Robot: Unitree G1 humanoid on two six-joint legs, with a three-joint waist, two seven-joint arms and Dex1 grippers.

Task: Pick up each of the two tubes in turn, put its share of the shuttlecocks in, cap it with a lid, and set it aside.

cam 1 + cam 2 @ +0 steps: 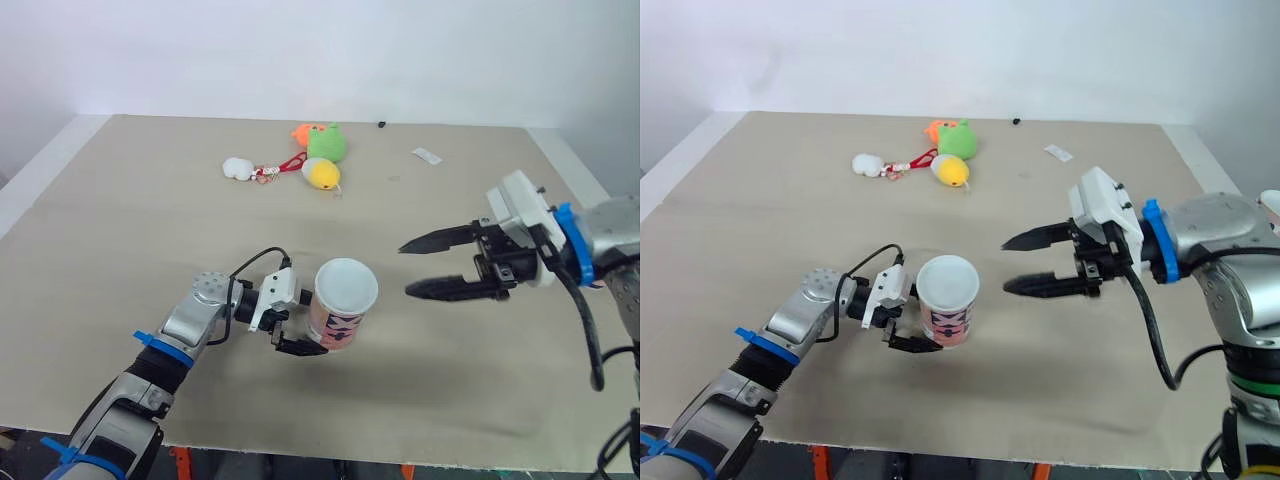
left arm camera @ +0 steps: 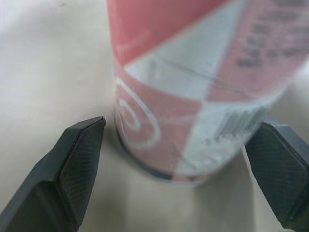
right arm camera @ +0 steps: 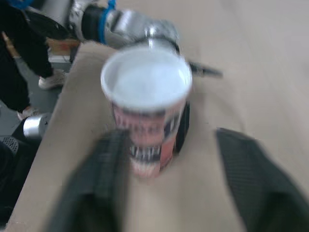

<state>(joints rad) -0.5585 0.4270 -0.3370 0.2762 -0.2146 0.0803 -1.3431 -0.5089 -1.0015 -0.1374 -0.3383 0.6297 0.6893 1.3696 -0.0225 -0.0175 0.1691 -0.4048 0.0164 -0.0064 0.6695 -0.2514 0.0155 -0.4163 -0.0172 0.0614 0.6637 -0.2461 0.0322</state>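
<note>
Straddling the lidded tube (image 1: pixel 338 318), which stands upright on the table (image 1: pixel 150 220), the left gripper (image 1: pixel 308 330) is unclamped and the right gripper (image 1: pixel 405 270) hovers spread nearby, so squeezing shut and setting it aside looks next.

Tube (image 1: pixel 338 322): smooth, glossy printed wall, red and white.
Lid (image 1: pixel 346 284): smooth white plastic.
Bench (image 1: pixel 120 240): matt beige sheet, no shine.
Left gripper (image 2: pixel 182 124): matt black jaws, pads (image 2: pixel 79 166) finely cross-hatched.
Right gripper (image 1: pixel 404 268): smooth white plastic shell, black jaws.
Plush toys (image 1: pixel 322 150): soft fuzzy cloth.
</note>
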